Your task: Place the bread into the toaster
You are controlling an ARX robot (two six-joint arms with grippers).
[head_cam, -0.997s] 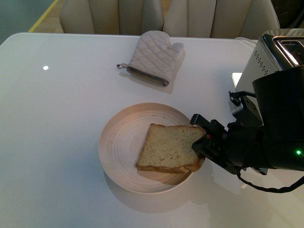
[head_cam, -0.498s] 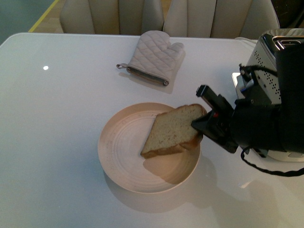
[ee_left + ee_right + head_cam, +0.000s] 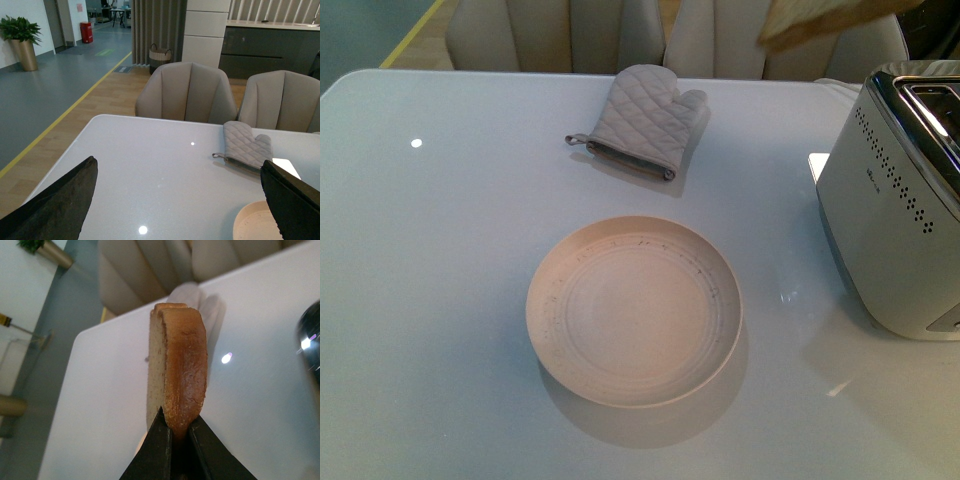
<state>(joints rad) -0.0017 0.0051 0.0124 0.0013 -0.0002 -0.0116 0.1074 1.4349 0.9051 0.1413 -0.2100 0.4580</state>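
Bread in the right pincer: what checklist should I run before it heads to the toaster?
1. Grip: ok, the right pincer is shut on the crust edge of the bread.
2. Slice off the plate: ok, it shows at the front view's top edge.
3. Free slots in the toaster: cannot tell, the frame edge cuts them off.
4. Slice lined up over a slot: cannot tell.
5. Clutter: ok, the oven mitt lies flat, apart from the toaster.
6. Other arm: ok, the left pincer is open, holding nothing.

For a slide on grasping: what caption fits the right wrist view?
Right gripper clamps a bread slice by its crust, white table beyond.
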